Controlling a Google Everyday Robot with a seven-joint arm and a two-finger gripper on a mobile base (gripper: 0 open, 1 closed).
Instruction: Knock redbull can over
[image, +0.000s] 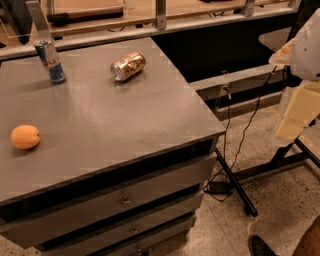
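Observation:
The redbull can (50, 61) is a slim blue-and-silver can standing upright near the far left of the grey cabinet top (115, 125). A wider dented gold can (128, 66) lies on its side to the right of it. My gripper (296, 115) shows as pale, blurred parts at the right edge of the view, off the cabinet and far to the right of the redbull can. It holds nothing that I can see.
An orange fruit (25, 137) lies near the left edge of the cabinet top. The cabinet has drawers at the front (125, 200). Black table legs and cables (235, 185) stand on the speckled floor to the right. A ledge runs behind the cabinet.

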